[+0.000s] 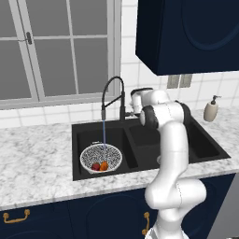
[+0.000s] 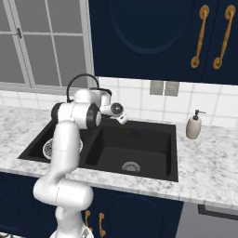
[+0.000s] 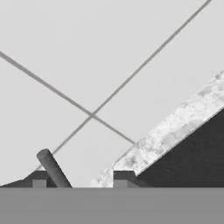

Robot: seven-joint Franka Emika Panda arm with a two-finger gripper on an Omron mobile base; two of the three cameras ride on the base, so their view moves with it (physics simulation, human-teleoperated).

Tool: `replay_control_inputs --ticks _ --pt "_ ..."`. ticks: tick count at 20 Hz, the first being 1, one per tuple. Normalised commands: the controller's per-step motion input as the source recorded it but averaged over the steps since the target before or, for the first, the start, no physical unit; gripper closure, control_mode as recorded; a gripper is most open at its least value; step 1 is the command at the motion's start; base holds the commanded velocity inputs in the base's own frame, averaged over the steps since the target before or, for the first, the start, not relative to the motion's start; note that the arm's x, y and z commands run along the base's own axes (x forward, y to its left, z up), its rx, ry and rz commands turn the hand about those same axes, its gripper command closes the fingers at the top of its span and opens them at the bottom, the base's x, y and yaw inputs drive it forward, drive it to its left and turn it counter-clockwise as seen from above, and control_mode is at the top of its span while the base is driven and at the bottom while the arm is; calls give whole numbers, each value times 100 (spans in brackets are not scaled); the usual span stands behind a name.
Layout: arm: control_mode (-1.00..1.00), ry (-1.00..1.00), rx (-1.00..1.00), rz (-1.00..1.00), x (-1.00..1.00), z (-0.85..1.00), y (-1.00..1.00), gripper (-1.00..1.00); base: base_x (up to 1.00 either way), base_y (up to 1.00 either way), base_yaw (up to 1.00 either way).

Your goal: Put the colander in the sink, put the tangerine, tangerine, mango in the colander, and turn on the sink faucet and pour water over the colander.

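The colander (image 1: 101,158) sits in the left basin of the black sink (image 1: 77,154). In it lie the dark red mango (image 1: 95,166) and an orange tangerine (image 1: 104,165) side by side. A thin blue stream of water (image 1: 103,134) falls from the sink faucet (image 1: 113,93) into the colander. My gripper (image 3: 82,179) is to the right of the faucet's base, pointing at the tiled wall. Its fingertips stand apart, and the faucet's dark lever (image 3: 53,168) rises just inside the left one. From the right base view, my arm hides most of the colander (image 2: 48,148).
A beige soap dispenser (image 1: 211,109) stands on the marble counter to the right of the sink. A dark blue wall cabinet (image 1: 186,32) hangs above the right basin. A window (image 1: 56,46) fills the wall behind the left counter.
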Motion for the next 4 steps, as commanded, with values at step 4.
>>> replay_control_inputs --ticks 4 --pt "-100 0 7 0 -61 0 -62 100 0 0 0"
